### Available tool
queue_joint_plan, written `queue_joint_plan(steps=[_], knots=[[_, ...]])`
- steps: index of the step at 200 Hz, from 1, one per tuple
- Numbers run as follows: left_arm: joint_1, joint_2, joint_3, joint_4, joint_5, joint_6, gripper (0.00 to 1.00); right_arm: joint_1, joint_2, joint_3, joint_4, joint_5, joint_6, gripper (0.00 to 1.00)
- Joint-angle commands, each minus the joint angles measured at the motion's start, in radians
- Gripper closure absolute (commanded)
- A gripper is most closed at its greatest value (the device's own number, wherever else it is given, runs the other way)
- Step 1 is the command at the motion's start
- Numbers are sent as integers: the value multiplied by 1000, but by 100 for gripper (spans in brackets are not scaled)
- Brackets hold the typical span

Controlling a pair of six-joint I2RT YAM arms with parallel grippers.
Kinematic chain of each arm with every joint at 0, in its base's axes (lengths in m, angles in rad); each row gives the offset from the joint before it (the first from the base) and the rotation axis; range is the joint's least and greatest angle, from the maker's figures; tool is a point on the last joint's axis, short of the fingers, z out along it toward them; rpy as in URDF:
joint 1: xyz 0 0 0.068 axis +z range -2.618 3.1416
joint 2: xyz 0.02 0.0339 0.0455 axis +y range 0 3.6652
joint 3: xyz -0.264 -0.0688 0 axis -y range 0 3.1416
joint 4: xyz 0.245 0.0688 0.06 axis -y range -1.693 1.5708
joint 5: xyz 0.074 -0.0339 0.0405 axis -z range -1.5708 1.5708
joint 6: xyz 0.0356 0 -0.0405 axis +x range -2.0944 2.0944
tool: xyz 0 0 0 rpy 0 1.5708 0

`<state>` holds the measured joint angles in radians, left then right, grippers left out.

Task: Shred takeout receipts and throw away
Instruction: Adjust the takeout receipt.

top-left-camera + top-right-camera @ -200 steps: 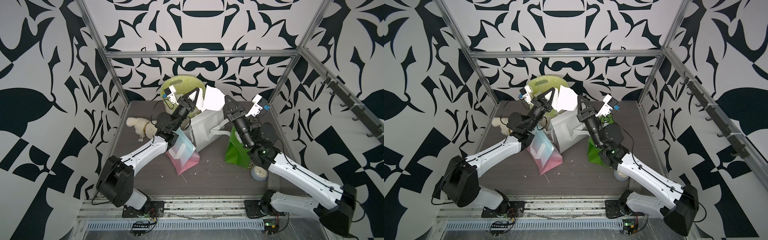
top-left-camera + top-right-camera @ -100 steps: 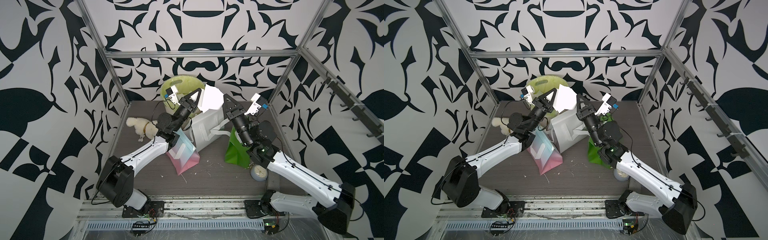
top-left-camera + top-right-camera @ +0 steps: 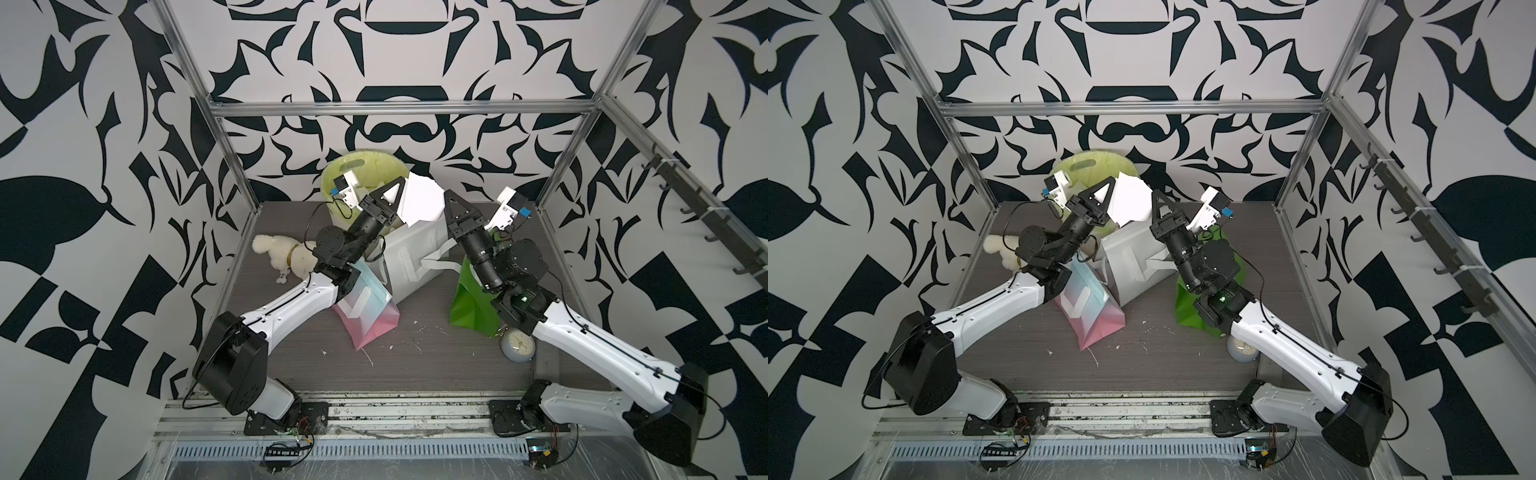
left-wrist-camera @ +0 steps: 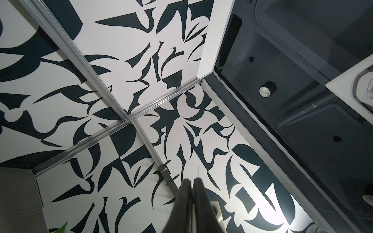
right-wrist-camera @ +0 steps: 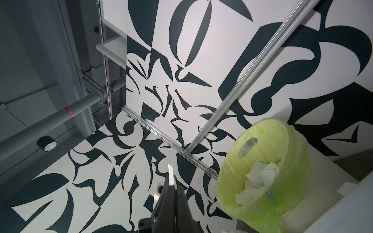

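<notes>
**Counter, near edge.** The dark counter [image 3: 436, 374] bears scattered white flecks [image 3: 368, 358].

**Middle ground.** A round clock [image 3: 516, 345] lies by the right arm, just beside a green gift bag [image 3: 471, 305]. A pink-and-teal gift bag [image 3: 368, 316] lies tipped beneath the left forearm. Farther left lies a cream plush toy [image 3: 282, 257]. At centre a white gift bag [image 3: 409, 257] stands tilted, its ribbon handles trailing toward the green bag.

**Above the white bag.** In both top views the two arms are raised. The takeout receipt [image 3: 419, 201] [image 3: 1131, 199], a plain white sheet, is in the air between them, clear of the counter.
- The left fingers [image 3: 399, 183] [image 4: 191, 179] are pressed almost together. In the left wrist view a hairline slit shows between them, and a thin paper edge [image 4: 197, 171] rises from it.
- The right fingers [image 3: 449, 197] [image 5: 174, 181] are clenched on the sheet's opposite edge. In the right wrist view a white strip [image 5: 171, 173] projects past their tips.

**Far side.** A lime-lined bin [image 3: 332, 183] [image 5: 296, 171] stands against the patterned back wall, just behind the receipt. Torn scraps [image 5: 260, 177] lie inside it.
</notes>
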<state>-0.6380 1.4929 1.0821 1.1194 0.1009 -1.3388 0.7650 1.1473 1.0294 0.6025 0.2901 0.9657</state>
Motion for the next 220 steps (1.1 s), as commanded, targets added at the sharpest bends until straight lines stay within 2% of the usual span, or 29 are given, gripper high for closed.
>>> queue_joint_plan(steps=[1, 167, 194, 216, 220], knots=[[-5, -17, 30, 37, 5, 6, 89, -4, -5, 37, 30, 18, -13, 100], [-9, -15, 35, 41, 23, 6, 86, -4, 40, 63, 35, -66, -1, 100], [-9, -19, 40, 31, 27, 10, 89, -4, 37, 65, 25, -87, -19, 100], [-9, -24, 36, 28, 25, 20, 97, -4, 24, 63, 0, -87, -50, 100], [-9, -26, 36, 27, 26, 23, 98, -4, 21, 63, -7, -123, -60, 100]])
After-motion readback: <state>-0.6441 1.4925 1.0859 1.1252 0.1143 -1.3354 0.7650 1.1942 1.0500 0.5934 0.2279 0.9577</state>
